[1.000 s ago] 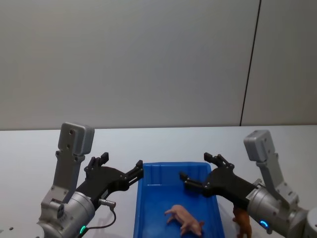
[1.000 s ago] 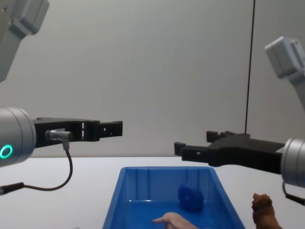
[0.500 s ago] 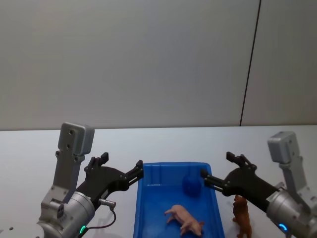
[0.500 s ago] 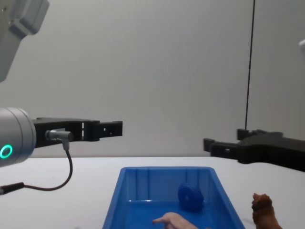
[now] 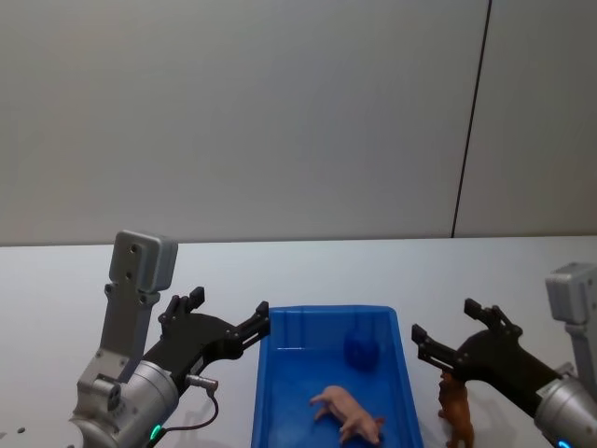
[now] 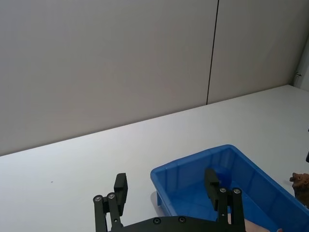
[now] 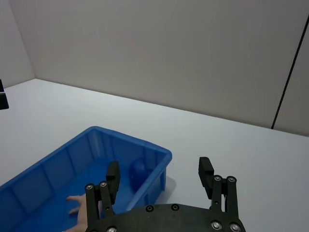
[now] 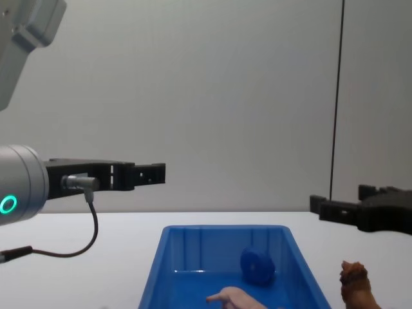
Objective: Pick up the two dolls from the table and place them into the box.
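Pig [image 5: 347, 414] lies inside box [image 5: 262, 392]. Brown doll [image 5: 455, 417] stands on table [image 5: 373, 271], box's 3 o'clock. Right gripper [image 5: 444, 322] over it, fingers apart, empty; left gripper [image 5: 229, 306] at 9 o'clock, apart, empty.

Pink pig doll [image 5: 347, 413] lying in blue box [image 5: 270, 392], brown doll [image 5: 455, 411] standing on table [image 5: 485, 280] beside it
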